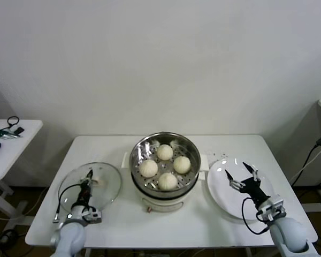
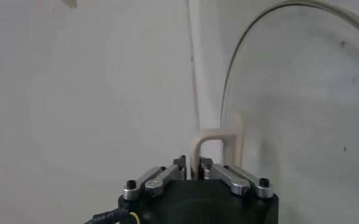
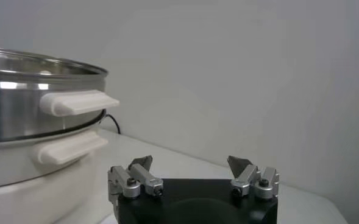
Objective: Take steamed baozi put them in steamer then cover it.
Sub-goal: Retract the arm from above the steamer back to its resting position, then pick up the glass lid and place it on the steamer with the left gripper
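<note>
Inside the shiny round steel steamer (image 1: 188, 150) all four cream-white baozi (image 1: 165, 152) already sit. Only covering remains: the left gripper (image 1: 89, 176) is clamped on the clear glass lid's cream handle (image 2: 213, 146), lid (image 1: 104, 190) lying on the table; the right gripper (image 1: 241, 174) hangs spread above the white plate (image 1: 218, 190).

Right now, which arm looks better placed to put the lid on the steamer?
The left. Its left gripper is closed on the lid's handle, beside the steamer holding all four buns. The right gripper hangs open over the white plate.
</note>
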Controlling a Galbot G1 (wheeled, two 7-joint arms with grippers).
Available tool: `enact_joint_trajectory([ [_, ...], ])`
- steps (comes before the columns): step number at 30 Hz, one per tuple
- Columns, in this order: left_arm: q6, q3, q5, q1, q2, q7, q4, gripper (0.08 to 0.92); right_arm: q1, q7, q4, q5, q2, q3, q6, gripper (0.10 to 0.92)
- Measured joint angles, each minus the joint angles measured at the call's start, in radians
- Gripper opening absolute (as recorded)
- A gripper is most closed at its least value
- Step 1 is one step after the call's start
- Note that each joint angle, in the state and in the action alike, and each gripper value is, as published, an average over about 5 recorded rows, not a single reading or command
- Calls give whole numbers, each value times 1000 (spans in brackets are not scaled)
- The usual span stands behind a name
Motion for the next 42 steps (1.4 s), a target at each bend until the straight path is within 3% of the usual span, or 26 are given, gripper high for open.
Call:
enact_joint_trajectory([
  [3, 9, 4, -21, 18, 12, 4, -34, 150, -1, 0, -4, 0, -3, 2, 3, 823],
  [12, 83, 10, -69, 106, 68, 8, -208, 150, 13, -1, -13, 4, -24, -3, 5, 823],
  [27, 379, 64, -67, 269, 182, 47, -589, 150, 66, 19, -36, -2, -59, -57, -15, 823],
  [34, 494, 161, -65, 248, 234, 84, -675, 150, 100, 36, -59, -10, -64, -91, -20, 823],
  [42, 602, 375, -6, 111, 232, 187, -707, 150, 120, 46, -89, -24, -58, -103, -18, 823],
])
